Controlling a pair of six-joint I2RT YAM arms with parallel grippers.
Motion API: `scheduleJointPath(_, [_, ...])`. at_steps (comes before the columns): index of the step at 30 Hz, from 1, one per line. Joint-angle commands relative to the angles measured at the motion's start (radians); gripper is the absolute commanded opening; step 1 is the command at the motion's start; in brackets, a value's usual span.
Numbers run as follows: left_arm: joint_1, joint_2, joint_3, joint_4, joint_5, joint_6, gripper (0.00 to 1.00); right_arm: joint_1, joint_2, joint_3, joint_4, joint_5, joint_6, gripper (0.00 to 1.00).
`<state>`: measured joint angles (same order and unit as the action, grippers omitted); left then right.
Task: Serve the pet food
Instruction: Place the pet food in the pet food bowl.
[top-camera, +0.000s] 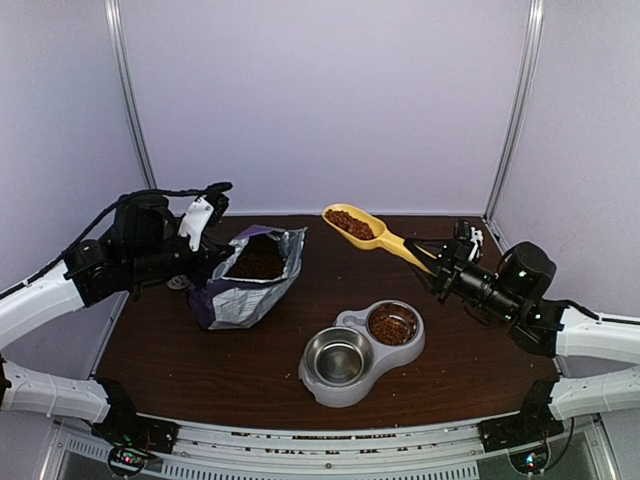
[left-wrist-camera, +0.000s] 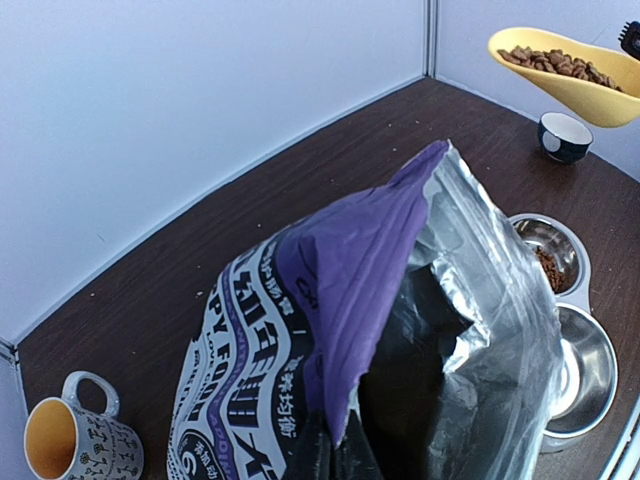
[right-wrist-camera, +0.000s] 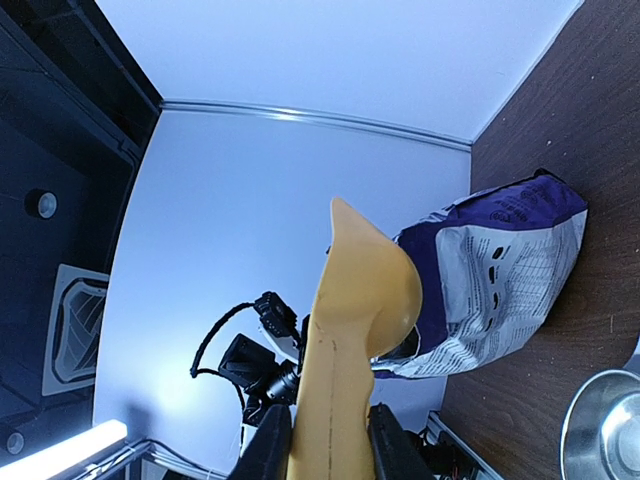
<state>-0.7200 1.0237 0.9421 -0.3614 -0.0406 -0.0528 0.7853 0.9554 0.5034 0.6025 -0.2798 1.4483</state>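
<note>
**Top view, left to right.** The left gripper (left-wrist-camera: 332, 455) is closed on the rim of the puppy-food bag (top-camera: 250, 285), pinching the purple edge on the 9 o'clock side of its mouth. This props the foil-lined mouth open. The bag stands at about 10 o'clock from the double bowl (top-camera: 320, 395) on the brown table (top-camera: 200, 350).

Pet food (top-camera: 260, 262) shows in three places:
- as a dark mass inside the bag;
- as a scoop load (top-camera: 350, 222) in the yellow scoop (top-camera: 365, 232), held in the air at roughly 12 o'clock from the double bowl;
- as a served portion (top-camera: 392, 323) in the bowl's right basin.

The left basin (top-camera: 338, 358) is bare steel.

At far right, the right gripper (top-camera: 437, 265) clamps the scoop's handle between its two fingers, with the bowl of the scoop pointing towards 10 o'clock.

**Left wrist view.** A yellow-lined mug (left-wrist-camera: 80, 440) stands at 7 o'clock beside the bag. A small dark cup (left-wrist-camera: 565, 135) stands near the far wall.

**Handling.** The kibble is probably light, dry and hard. Being loose, it will likely roll and pour at the slightest tilt, and no finger grip could hold it. It is best carried in the scoop, gripped by the stiff handle and kept level until it is over the basin. Stray pellets would probably bounce off steel.
</note>
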Motion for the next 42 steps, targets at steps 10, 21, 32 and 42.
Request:
scheduleJointPath(10, [0.005, 0.018, 0.003, 0.040, -0.010, -0.008, 0.00, -0.060, -0.255, -0.135, -0.110, 0.117, 0.015, 0.00])
scheduleJointPath(21, [0.005, 0.029, 0.005, 0.038, -0.025, 0.000, 0.00, -0.096, -0.487, -0.224, -0.357, 0.133, 0.021, 0.00])
scheduleJointPath(32, [0.005, 0.062, 0.012, 0.036, -0.012, 0.001, 0.00, -0.100, -0.675, -0.297, -0.533, 0.169, 0.041, 0.00])
scheduleJointPath(42, [0.005, 0.070, 0.013, 0.036, -0.005, 0.000, 0.00, -0.100, -0.781, -0.323, -0.701, 0.195, 0.020, 0.00])
